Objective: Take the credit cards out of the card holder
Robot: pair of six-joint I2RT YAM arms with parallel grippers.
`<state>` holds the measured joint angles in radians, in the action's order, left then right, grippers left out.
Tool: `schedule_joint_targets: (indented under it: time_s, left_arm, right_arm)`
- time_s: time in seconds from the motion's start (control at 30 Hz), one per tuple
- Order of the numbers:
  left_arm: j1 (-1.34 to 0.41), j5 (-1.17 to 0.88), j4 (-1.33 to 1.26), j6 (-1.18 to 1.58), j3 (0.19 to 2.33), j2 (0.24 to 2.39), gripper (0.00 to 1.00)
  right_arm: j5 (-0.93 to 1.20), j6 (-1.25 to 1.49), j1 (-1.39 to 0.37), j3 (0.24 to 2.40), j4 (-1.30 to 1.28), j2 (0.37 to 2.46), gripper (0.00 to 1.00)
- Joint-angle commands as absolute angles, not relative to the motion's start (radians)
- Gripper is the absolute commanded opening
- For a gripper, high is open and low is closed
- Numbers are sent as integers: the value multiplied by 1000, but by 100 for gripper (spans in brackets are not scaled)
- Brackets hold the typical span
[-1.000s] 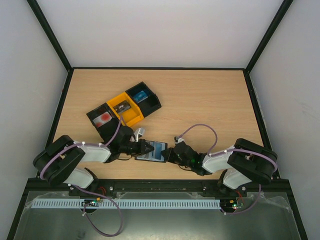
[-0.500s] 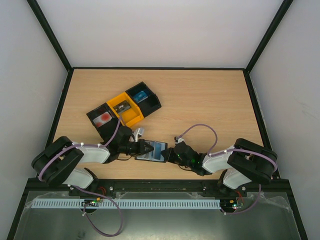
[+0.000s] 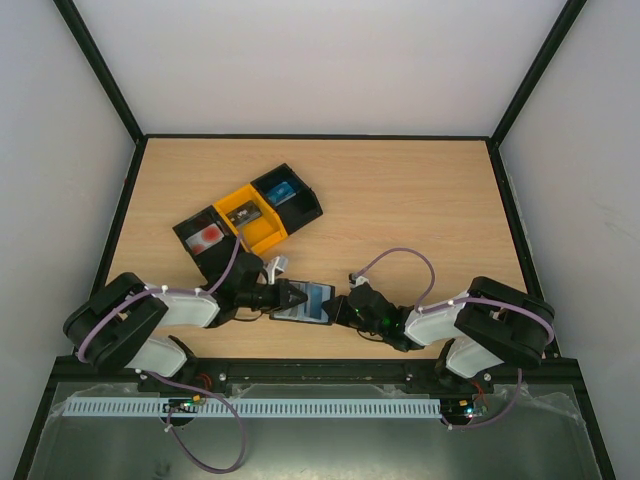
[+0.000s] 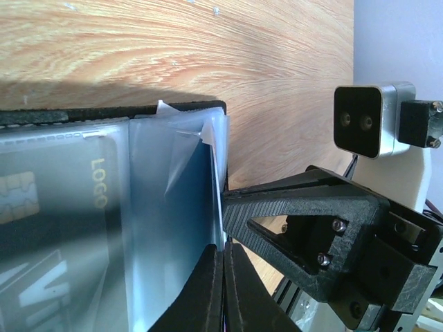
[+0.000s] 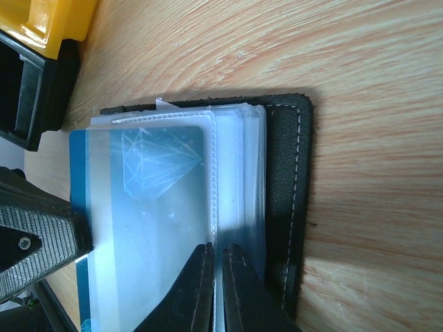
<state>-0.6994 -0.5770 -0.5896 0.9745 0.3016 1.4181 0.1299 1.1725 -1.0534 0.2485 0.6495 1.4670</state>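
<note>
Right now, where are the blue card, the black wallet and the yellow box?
Blue plastic credit card (image 5: 156, 166): right wrist view, its diamond picture.
Black flat card holder (image 5: 285, 207): right wrist view, its stitched edge.
Yellow plastic bin (image 3: 268, 231): top external view, a bare yellow part.

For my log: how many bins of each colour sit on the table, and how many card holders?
Black bins: 2
Yellow bin: 1
Card holder: 1
Total: 4
</note>
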Motion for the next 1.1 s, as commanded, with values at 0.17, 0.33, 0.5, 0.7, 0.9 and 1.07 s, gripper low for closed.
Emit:
schedule_joint_targets:
  time_s: [0.17,0.33,0.5,0.7,0.9,1.07]
  left_arm:
    - [-669,-573,-496,891,312,1375,3]
    - [-662,-548,-437,866,317,1330,3]
    - [-661,-571,-457,872,313,1320,3]
    - [-651,-559,-436,875,311,1301,3]
    - [-632,-547,-392,867,312,1263,3]
    - [-619,-537,-354,859,317,1236,3]
  right_arm:
    - [94,1175,-1059,210,528,1503,7]
    - [96,1177,-1058,214,534,1508,7]
    - [97,1175,-1059,216,535,1513,7]
    - [96,1179,-1058,212,533,1508,7]
    - [93,1179,-1059,213,528,1502,7]
    - [95,1178,-1058,216,531,1510,7]
